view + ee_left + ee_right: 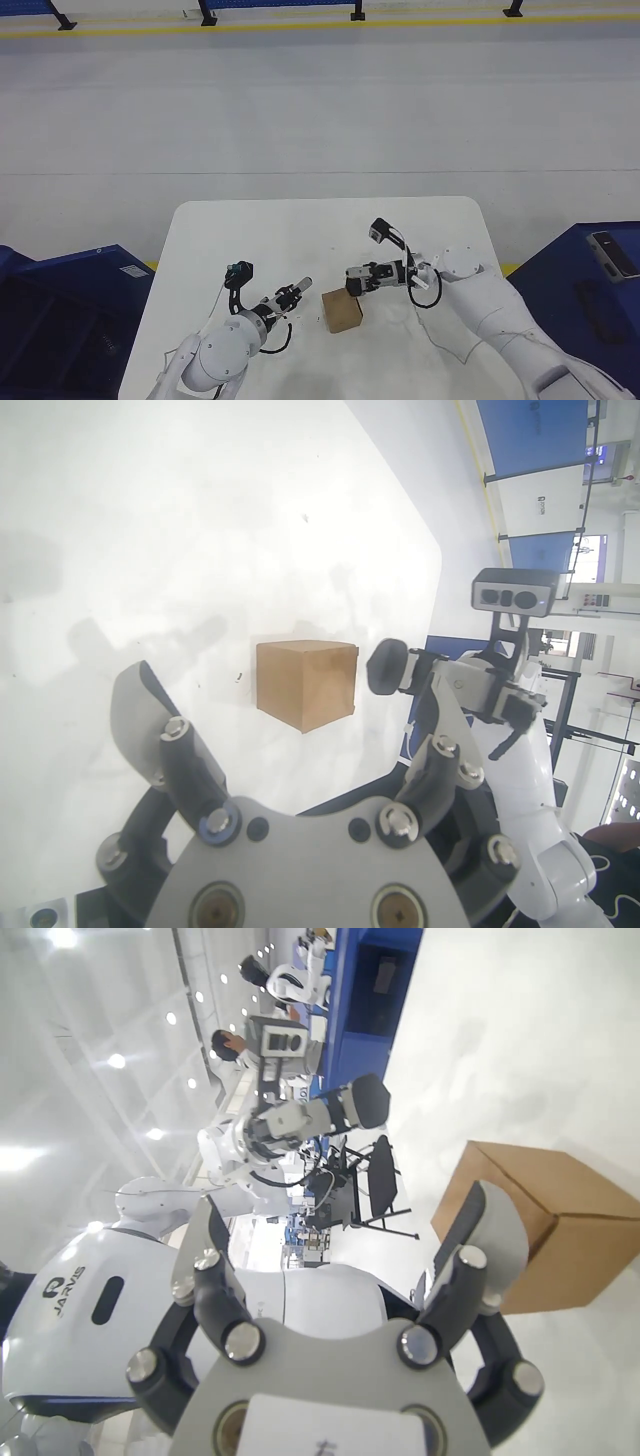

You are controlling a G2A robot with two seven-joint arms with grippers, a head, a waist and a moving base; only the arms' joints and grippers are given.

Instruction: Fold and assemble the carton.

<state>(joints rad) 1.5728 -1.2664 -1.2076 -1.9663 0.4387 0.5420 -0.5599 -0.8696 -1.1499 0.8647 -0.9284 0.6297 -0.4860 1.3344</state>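
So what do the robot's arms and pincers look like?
The left arm and right arm are smooth, rounded white shells, with black cables looping by the wrists. The left pincer and right pincer each have a grey metal base, black links with silver bolts, and two pale grey fingers. A camera on a black bracket tops each wrist.

Plain brown carton (342, 311), white table (250, 240), dark blue bin (90, 264), yellow floor stripe (300, 25)
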